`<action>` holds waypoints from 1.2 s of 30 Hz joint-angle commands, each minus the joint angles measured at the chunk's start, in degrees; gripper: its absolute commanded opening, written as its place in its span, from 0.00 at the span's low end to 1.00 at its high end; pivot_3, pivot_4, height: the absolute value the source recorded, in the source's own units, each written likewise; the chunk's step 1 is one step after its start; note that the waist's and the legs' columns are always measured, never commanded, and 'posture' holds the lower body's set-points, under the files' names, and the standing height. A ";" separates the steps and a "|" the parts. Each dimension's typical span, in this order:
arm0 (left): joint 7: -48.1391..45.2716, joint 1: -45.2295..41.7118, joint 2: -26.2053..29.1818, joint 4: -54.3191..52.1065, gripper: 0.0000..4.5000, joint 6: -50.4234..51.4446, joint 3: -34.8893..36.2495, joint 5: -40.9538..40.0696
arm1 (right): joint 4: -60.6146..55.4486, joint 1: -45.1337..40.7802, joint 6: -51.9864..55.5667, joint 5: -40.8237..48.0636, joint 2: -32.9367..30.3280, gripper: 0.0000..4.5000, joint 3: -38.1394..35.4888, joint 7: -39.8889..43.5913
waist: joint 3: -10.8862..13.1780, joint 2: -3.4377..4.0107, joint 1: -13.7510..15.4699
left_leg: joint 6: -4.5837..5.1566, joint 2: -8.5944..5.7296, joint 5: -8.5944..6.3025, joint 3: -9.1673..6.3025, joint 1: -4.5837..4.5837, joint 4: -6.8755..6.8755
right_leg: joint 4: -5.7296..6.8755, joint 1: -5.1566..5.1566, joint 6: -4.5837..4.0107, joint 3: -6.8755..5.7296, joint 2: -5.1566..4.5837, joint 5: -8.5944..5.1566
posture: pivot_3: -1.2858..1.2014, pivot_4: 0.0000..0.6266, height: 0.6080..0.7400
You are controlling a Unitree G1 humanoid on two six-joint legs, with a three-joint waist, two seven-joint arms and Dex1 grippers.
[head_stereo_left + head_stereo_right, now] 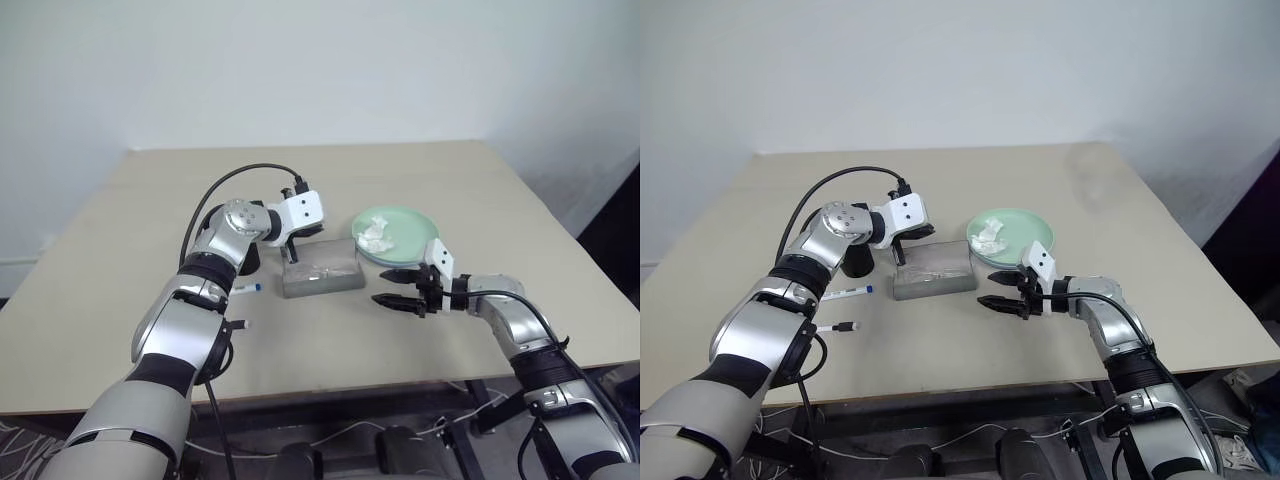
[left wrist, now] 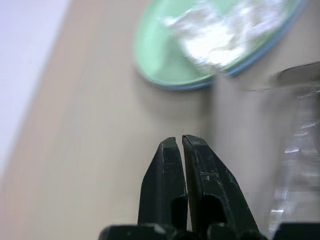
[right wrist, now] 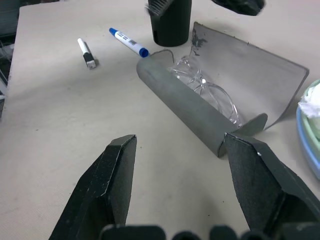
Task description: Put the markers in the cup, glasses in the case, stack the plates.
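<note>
Glasses (image 3: 207,92) lie in the open case (image 3: 200,112), lid up. Left tool (image 2: 181,145) pinched together, empty, above the case; right tool (image 3: 180,150) apart, empty, beside it. One marker (image 3: 128,42) lies on the surface (image 1: 400,330) near the cup (image 3: 171,22). Risk: a tool knocks the lid or shoves the case, tipping the glasses out.

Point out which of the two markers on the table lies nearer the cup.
The blue-capped marker, lying right beside the black cup; the black-tipped marker lies farther off.

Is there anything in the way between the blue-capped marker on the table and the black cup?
Nothing visible. The marker lies flat on the table right beside the cup, with bare tabletop between them.
</note>
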 commanded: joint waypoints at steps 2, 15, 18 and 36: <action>6.39 -1.88 -0.78 3.01 0.00 -2.32 -2.83 4.77 | -3.88 -1.56 0.04 2.31 0.04 0.67 -1.83 0.36 | 0.00 0.00 0.02 | 0.00 0.00 0.00 -0.01 -0.01 0.01 | 0.01 -0.01 0.00 -0.01 0.00 0.00 | 0.52 0.00 0.97; -11.20 0.34 -0.73 2.70 0.00 -2.17 1.66 -1.14 | -5.95 0.02 0.80 3.38 -0.62 0.67 -2.78 -0.67 | -0.03 -0.03 0.02 | 0.00 -0.01 0.00 -0.01 0.02 0.02 | -0.01 0.07 0.00 -0.02 0.00 0.00 | 0.52 0.00 0.97; -18.15 1.65 0.60 -0.06 0.00 -1.08 3.18 -3.99 | -5.88 -0.09 0.90 3.31 -0.52 0.67 -2.70 -0.67 | -0.03 -0.04 0.00 | 0.00 -0.01 0.00 0.01 0.01 0.03 | -0.03 0.07 0.00 0.00 0.00 0.00 | 0.52 0.00 0.97; -37.76 23.08 16.00 -39.91 0.00 13.84 3.01 -12.62 | -3.87 -1.83 0.35 2.37 0.92 0.67 -0.03 0.80 | -0.03 -0.05 -0.57 | 0.00 0.13 0.00 0.03 0.06 -0.03 | 0.08 -0.02 -0.02 0.01 0.03 0.00 | 0.52 0.00 0.97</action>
